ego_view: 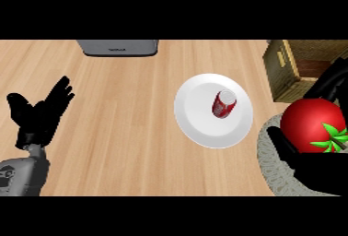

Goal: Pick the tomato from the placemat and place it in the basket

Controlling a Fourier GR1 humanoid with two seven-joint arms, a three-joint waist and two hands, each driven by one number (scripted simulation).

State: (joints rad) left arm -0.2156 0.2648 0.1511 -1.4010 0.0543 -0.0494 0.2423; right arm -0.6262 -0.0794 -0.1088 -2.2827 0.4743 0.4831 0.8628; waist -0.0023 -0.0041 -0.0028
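A red tomato (312, 124) with a green stem shows large at the right edge, held up above the grey woven placemat (270, 166). My right hand (309, 170) is curled round it from below and behind, shut on it. The brown wicker basket (292, 69) stands at the upper right, just beyond the tomato. My left hand (41, 113) rests open at the left, fingers up, away from all of these.
A white plate (197, 115) lies mid-counter with a red can (223, 103) standing on it. A grey appliance (119, 47) stands at the counter's far edge. Bare wood stretches between my left hand and the plate.
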